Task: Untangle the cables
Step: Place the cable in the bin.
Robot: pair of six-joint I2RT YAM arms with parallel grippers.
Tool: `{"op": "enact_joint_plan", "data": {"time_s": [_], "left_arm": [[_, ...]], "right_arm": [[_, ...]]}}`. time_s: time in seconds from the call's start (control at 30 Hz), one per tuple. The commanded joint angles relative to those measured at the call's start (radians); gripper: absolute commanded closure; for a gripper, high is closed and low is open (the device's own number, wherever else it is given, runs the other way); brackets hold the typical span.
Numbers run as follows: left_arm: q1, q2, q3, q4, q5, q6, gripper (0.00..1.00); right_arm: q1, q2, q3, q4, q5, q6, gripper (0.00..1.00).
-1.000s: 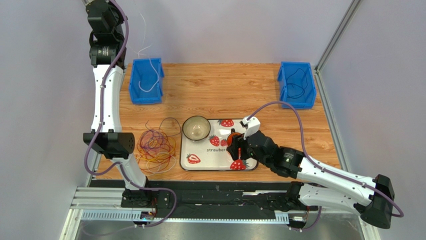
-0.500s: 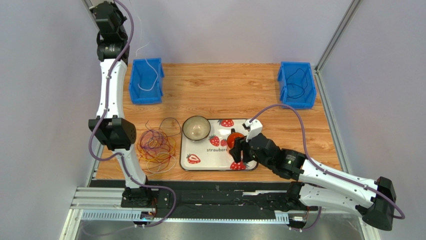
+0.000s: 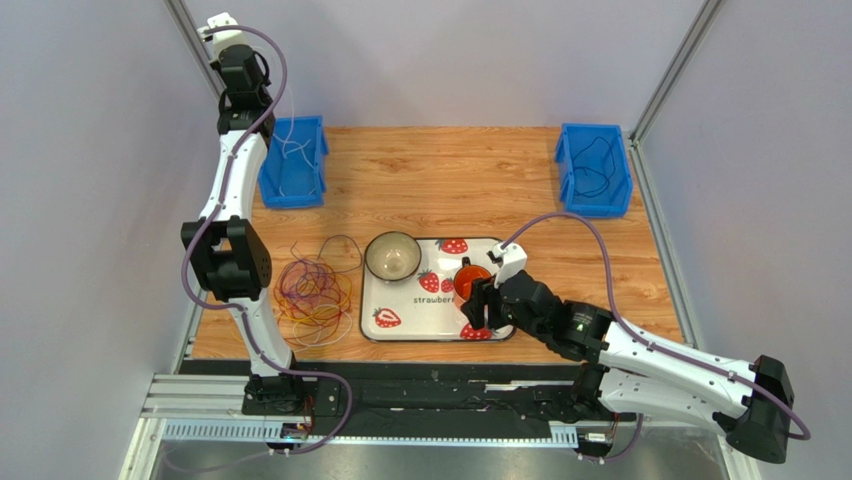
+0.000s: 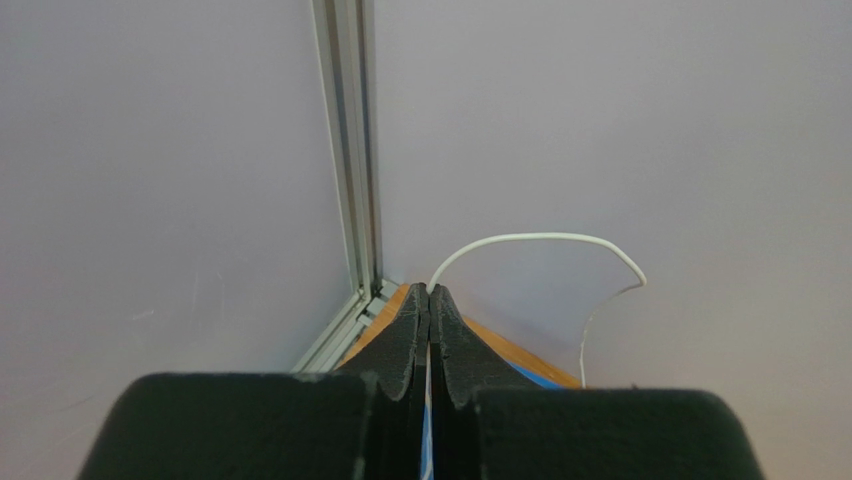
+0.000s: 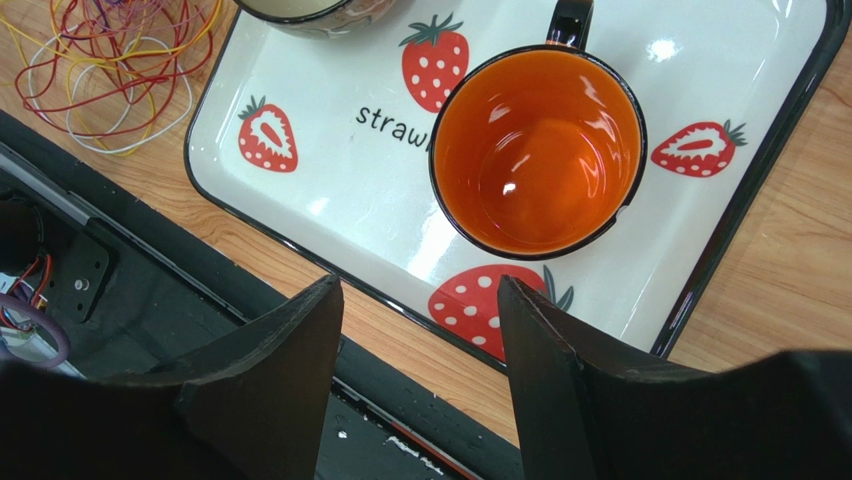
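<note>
A tangle of thin yellow, orange, red and purple cables [image 3: 312, 290] lies on the wooden table left of the tray, and shows in the right wrist view's top-left corner [image 5: 110, 50]. My left gripper [image 4: 429, 290] is raised high at the back-left corner, shut on a white cable [image 4: 540, 238] that arcs out from its tips. That white cable [image 3: 288, 140] hangs down into the left blue bin [image 3: 300, 190]. My right gripper [image 5: 420, 290] is open and empty over the tray's near edge, just short of the orange mug [image 5: 535, 150].
A strawberry-print tray [image 3: 420, 325] carries a bowl [image 3: 392, 256] and the orange mug [image 3: 470, 278]. A second blue bin [image 3: 572, 180] at the back right holds a dark cable [image 3: 598, 160]. A metal frame post [image 4: 350, 150] stands in the corner beside the left gripper.
My left arm has swung rightward towards the back-left bin, carrying the white cable with it. The right arm has only shifted slightly over the tray.
</note>
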Motion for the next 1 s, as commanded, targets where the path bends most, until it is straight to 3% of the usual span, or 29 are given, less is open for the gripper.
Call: {"op": "enact_joint_plan", "data": {"time_s": [0.0,0.43,0.8,0.97], "left_arm": [[0.009,-0.067,-0.032,0.077,-0.018,-0.011,1.0],[0.012,-0.039,-0.119,0.045,-0.007,-0.06,1.0],[0.03,0.038,-0.129,-0.107,0.012,-0.078,1.0],[0.049,0.079,-0.132,-0.153,0.051,-0.153,1.0]], "right_arm": [[0.0,-0.009,-0.005,0.032,-0.004,0.018,0.38],[0.0,0.006,-0.059,0.083,-0.012,0.034,0.38],[0.0,-0.072,-0.113,0.135,-0.094,0.028,0.37],[0.0,-0.092,-0.128,0.126,-0.101,0.034,0.37]]}}
